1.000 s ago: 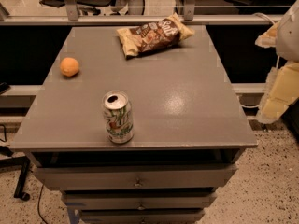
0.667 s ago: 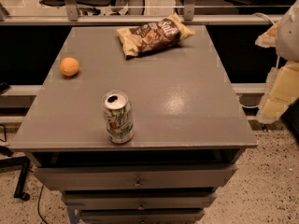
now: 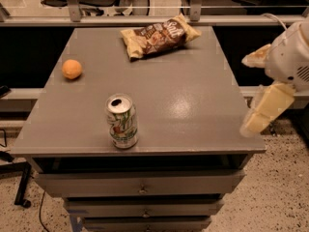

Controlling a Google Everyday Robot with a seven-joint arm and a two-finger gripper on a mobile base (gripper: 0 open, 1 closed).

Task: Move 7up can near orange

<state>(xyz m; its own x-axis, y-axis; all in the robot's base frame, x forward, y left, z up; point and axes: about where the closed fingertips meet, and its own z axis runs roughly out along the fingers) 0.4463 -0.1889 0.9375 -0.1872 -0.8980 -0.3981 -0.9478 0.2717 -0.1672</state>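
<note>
The 7up can (image 3: 122, 121) stands upright near the front edge of the grey table (image 3: 193, 105), left of centre, its silver top opened. The orange (image 3: 72, 69) lies near the table's left edge, farther back and to the left of the can. My gripper (image 3: 247, 94) hangs off the table's right side, well above the tabletop and far from the can. Its two cream fingers (image 3: 266, 109) stand apart with nothing between them.
A brown and cream chip bag (image 3: 157, 35) lies at the back of the table. Drawers (image 3: 140, 183) sit below the tabletop. A rail and office chairs stand behind the table. Speckled floor lies to the right.
</note>
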